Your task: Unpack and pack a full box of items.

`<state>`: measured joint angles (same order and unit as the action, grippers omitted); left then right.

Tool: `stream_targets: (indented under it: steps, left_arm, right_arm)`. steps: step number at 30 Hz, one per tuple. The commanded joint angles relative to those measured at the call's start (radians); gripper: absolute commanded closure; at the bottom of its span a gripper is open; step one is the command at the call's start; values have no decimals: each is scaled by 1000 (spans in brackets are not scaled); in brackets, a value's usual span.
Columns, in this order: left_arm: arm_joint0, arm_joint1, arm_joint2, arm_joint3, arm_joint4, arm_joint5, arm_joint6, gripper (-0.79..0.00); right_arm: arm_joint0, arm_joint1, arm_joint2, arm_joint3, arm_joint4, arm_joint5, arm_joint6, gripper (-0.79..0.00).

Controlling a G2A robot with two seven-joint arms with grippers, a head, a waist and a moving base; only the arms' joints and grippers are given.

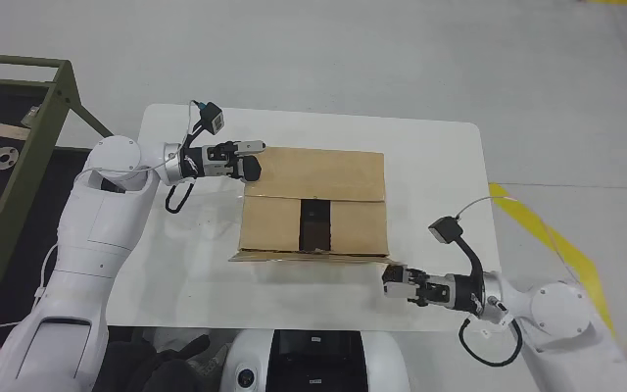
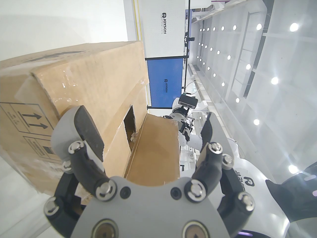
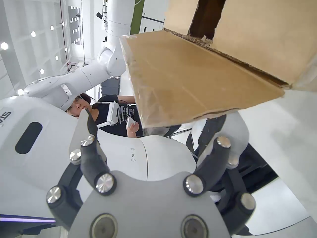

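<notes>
A cardboard box point(image 1: 323, 176) sits mid-worktop point(image 1: 431, 167), its flaps mostly folded over a dark slot, and the contents can't be made out. Closing looks nearly done: the left hand point(image 1: 253, 159) is released at the box's far corner, and the right hand point(image 1: 394, 278) is released just off the opposite near corner.

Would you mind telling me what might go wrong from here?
The open left gripper sits at a far corner of the box; a push there might slide the unheld box. The open right gripper is beside the loose near flap; a pinch at its corner could bend or tear it.
</notes>
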<state>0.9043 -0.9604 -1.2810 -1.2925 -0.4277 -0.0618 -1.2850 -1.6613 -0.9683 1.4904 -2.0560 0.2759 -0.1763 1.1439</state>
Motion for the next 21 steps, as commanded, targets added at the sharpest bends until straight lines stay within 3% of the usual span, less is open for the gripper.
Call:
stream_targets:
  steps: [1,21]
  left_arm:
    - [0,0,0,0,0,0,0,-785]
    - [0,0,0,0,0,0,0,-785]
  right_arm:
    - [8,0,1,5,2,-1,-7,-785]
    - [223,-14,-142,159,-4,4,-84,-785]
